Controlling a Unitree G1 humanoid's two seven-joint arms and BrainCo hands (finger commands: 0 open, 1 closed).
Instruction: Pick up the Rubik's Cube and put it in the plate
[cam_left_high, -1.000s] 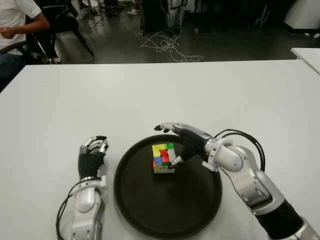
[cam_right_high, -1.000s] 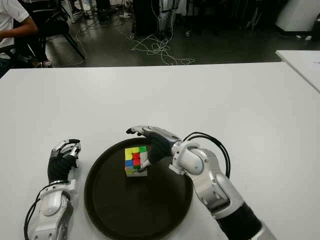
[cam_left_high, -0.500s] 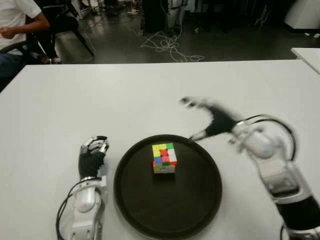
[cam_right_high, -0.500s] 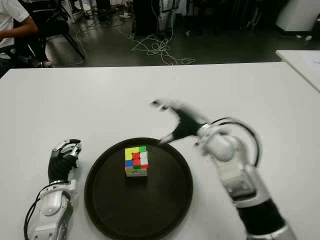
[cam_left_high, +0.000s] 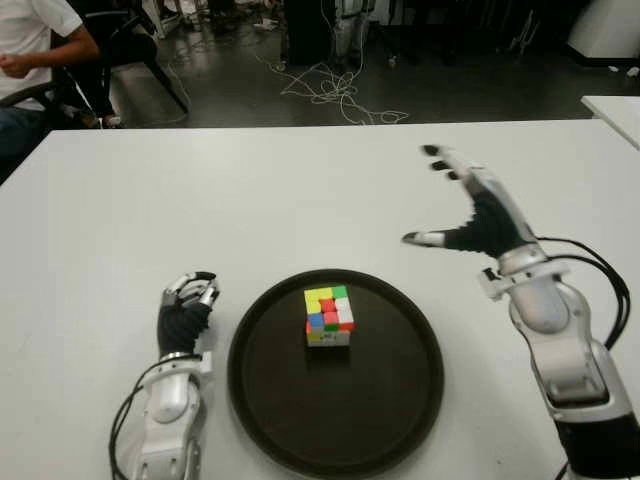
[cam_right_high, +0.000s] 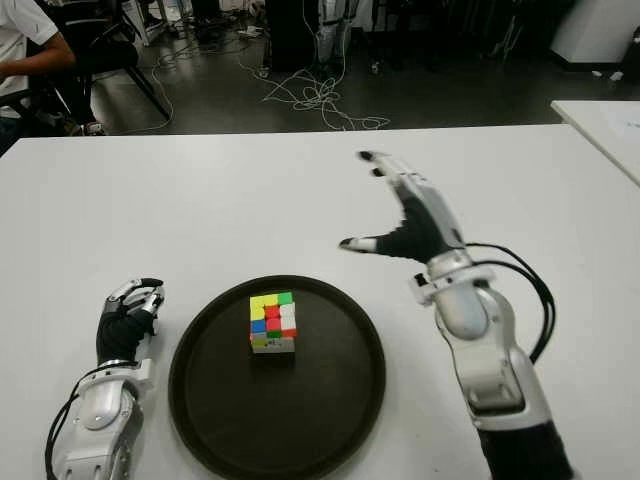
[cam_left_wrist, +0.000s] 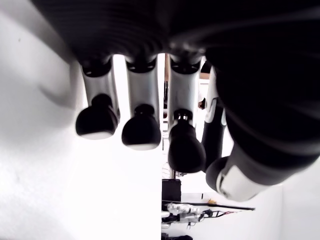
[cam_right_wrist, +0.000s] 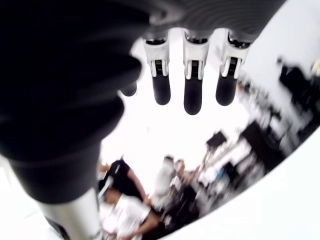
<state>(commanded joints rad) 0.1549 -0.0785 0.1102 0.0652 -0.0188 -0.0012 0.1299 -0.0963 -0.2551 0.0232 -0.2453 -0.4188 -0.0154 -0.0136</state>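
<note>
Nearest you, the left hand (cam_left_high: 186, 312) shows beside the plate (cam_left_high: 300, 420), on its left, fingers curled and holding nothing; whether it touches the white surface (cam_left_high: 200, 200) you can't tell. The cube (cam_left_high: 328, 316) sits inside the plate, toward the far rim, free of both hands. Your right hand (cam_left_high: 475, 215) is raised beyond and to the right of the plate, well apart from the cube, fingers spread wide and empty. Its forearm runs off the bottom edge. At the far left corner, a seated person (cam_left_high: 30, 45) is cut off by the frame.
</note>
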